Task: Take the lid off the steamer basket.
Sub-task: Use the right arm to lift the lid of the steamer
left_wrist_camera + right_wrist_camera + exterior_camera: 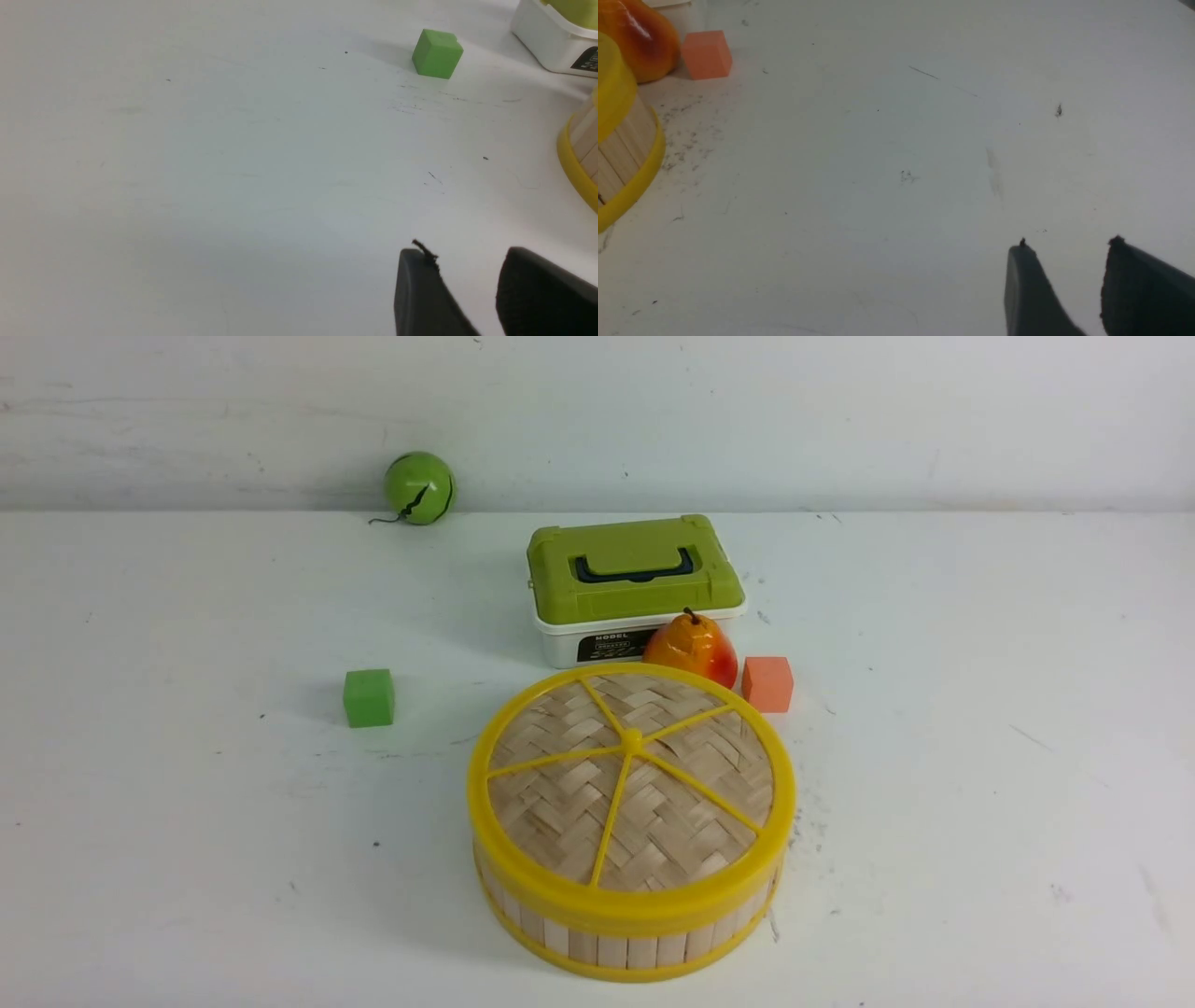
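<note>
Neatly woven, yellow-rimmed lid (pixel 631 782)

Probably a lab test bench, scuffed white tabletop (pixel 187 859), bare white wall (pixel 840 411), toy pear (pixel 692 649), green cube (pixel 368 697), orange cube (pixel 767 683)

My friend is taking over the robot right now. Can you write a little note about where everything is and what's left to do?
Left gripper: fingers open, holding nothing, above the table.
Right gripper: fingers open, holding nothing, above the table.
Lid: sitting on the steamer basket, with the pear and orange cube just behind it.
Done: nothing yet; neither gripper touches the lid.
Left: grasp the lid, lift it off, set it down.
</note>
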`<state>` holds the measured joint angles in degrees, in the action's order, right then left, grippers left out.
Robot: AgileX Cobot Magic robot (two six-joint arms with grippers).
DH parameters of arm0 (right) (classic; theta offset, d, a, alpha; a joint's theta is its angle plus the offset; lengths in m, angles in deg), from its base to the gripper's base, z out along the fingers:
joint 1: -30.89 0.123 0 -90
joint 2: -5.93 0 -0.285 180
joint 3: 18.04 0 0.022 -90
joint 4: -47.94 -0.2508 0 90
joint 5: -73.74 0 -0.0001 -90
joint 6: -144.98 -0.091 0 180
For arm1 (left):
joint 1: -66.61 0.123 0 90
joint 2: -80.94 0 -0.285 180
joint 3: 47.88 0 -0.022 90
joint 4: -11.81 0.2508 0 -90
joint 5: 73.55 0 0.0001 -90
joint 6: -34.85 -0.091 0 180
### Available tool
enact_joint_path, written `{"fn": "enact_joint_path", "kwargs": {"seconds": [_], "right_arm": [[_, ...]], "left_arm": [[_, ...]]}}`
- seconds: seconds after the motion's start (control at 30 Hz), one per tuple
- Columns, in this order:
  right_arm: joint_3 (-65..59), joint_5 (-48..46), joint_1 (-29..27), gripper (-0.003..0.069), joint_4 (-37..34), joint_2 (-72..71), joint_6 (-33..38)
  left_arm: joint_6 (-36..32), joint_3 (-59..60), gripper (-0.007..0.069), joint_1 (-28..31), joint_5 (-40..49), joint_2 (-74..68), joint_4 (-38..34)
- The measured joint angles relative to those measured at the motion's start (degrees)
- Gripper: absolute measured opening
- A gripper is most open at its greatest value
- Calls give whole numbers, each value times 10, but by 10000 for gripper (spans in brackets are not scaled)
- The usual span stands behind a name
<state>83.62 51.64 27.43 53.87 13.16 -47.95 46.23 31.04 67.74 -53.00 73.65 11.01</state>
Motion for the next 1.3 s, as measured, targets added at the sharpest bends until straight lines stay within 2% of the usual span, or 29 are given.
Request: {"fn": "enact_joint_path", "kwargs": {"seconds": [0.2,0.3,0.37,0.4,0.47,0.5,0.53,0.67,0.9,1.0,1.03,1.1,1.13,1.17,1.2,1.23,1.27,1.3], "right_arm": [[0,0,0,239,4,0,-5],[0,5,0,239,-35,0,-51],[-1,12,0,239,-105,0,-101],[-3,19,0,239,-180,0,-157],[-4,21,0,239,-278,0,-233],[-4,21,0,239,-278,0,-233],[-5,21,0,239,-354,0,-277],[-5,25,0,239,-376,0,-279],[-3,26,0,239,-351,0,-202],[49,-9,6,239,-351,0,-91],[61,-13,8,238,-351,1,-75],[156,-55,15,201,-343,42,38],[164,-59,15,195,-342,47,47],[240,-109,17,131,-337,101,129],[240,-109,18,131,-336,108,129],[324,-180,17,43,-332,180,213],[324,-180,17,43,-332,188,213],[364,-216,18,8,-331,220,253]], "left_arm": [[0,0,239,0,0,0,0],[0,0,239,0,0,0,0],[0,0,239,0,-1,0,0],[0,0,239,0,-1,0,0],[0,0,239,0,-1,0,0],[0,0,239,0,-1,0,0],[0,0,239,0,-1,0,0],[0,0,239,0,-1,0,0],[0,0,239,0,-1,0,0],[0,0,239,0,-1,0,0],[0,0,239,0,-1,0,0],[0,0,239,0,-1,0,0],[0,0,239,0,-1,0,0],[0,0,239,0,-1,0,0],[0,0,239,0,-1,0,0],[0,0,239,0,-1,0,0],[0,0,239,0,-1,0,0],[0,0,239,0,-1,0,0]]}}
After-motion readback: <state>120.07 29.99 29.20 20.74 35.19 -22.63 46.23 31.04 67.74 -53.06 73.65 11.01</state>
